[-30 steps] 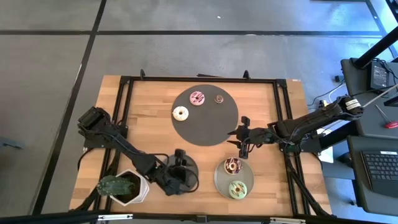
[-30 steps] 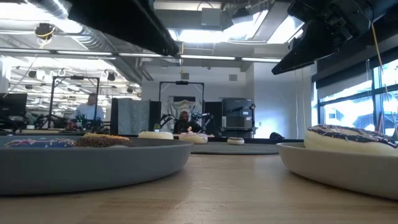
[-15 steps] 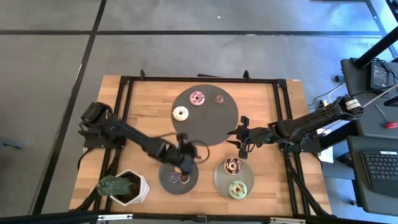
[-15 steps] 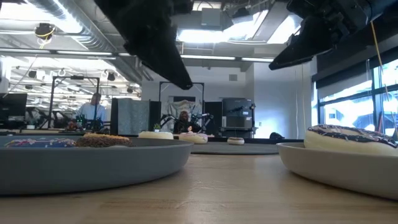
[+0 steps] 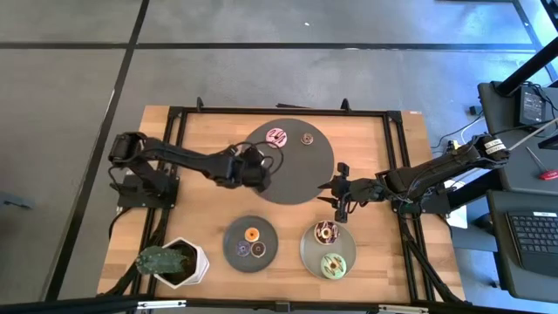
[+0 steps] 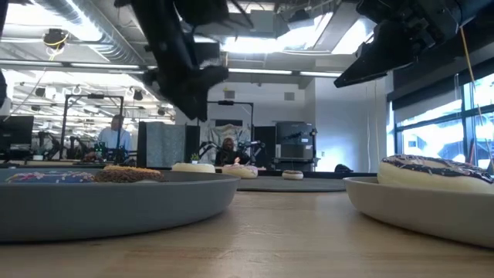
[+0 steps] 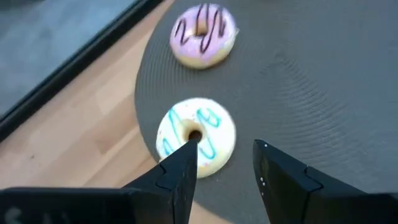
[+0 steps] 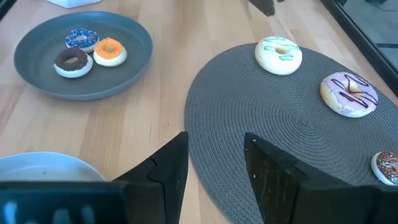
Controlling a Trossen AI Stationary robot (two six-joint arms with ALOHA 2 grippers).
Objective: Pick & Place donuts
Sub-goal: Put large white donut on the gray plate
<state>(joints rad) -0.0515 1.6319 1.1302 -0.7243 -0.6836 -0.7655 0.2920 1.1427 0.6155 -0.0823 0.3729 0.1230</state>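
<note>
My left gripper (image 7: pixel 225 163) is open above the round woven mat (image 5: pixel 301 174). It hovers over the white donut with teal stripes (image 7: pixel 196 135), touching nothing; in the high view it (image 5: pixel 255 167) hides that donut. The pink donut (image 5: pixel 276 136) and a mini sprinkled donut (image 5: pixel 307 138) lie farther back on the mat. The small dark plate (image 5: pixel 235 235) holds the orange (image 5: pixel 251 234), purple (image 5: pixel 243 249) and brown (image 5: pixel 259 249) minis. The lighter plate (image 5: pixel 307 253) carries the chocolate-sprinkled (image 5: pixel 327 232) and green (image 5: pixel 332 265) donuts. My right gripper (image 5: pixel 336 198) waits open by the mat's right edge.
A potted cactus (image 5: pixel 170 262) stands at the near left corner. Black rails (image 5: pixel 174 131) frame the table on the left, far and right sides. Bare wood lies left of the mat and between the mat and the two plates.
My left gripper has moved from over the small dark plate and swung toward the table's far edge, ending above the white donut on the mat. The plate's three mini donuts, hidden under the arm before, now show.
</note>
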